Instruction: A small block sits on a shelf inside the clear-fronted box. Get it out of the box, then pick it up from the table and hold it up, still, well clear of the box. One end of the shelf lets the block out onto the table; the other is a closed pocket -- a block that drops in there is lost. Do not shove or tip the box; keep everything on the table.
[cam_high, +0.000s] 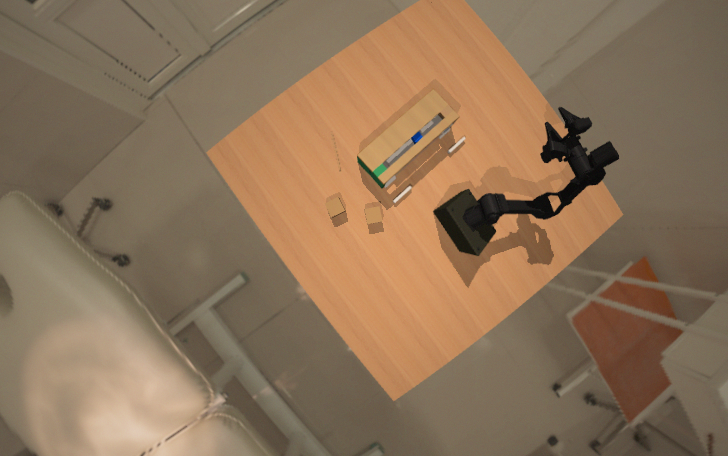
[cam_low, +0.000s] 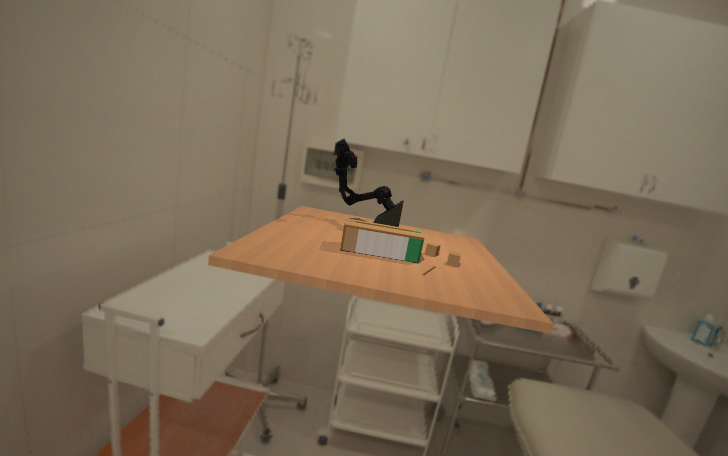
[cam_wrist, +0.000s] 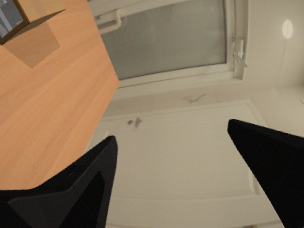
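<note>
The box (cam_high: 400, 127) (cam_low: 381, 244) stands on the table, with a wooden top and a long slot; its corner shows in the wrist view (cam_wrist: 44, 9) at the top left. A small blue block (cam_high: 416, 138) shows through the slot, between the middle and the end away from the green. The green part (cam_high: 380, 170) (cam_low: 413, 250) is at the other end. The block is hidden in the exterior view and the wrist view. My gripper (cam_high: 554, 117) (cam_wrist: 174, 133) is open and empty, raised high near the table's edge, well to the side of the box.
Two wooden cubes, one (cam_high: 373, 215) (cam_low: 432, 249) nearer the box and one (cam_high: 335, 206) (cam_low: 453, 258) farther off, stand beyond the green end. A thin stick (cam_high: 336, 153) (cam_low: 428, 270) lies near them. Two white bars (cam_high: 456, 145) (cam_high: 402, 194) are before the box's front.
</note>
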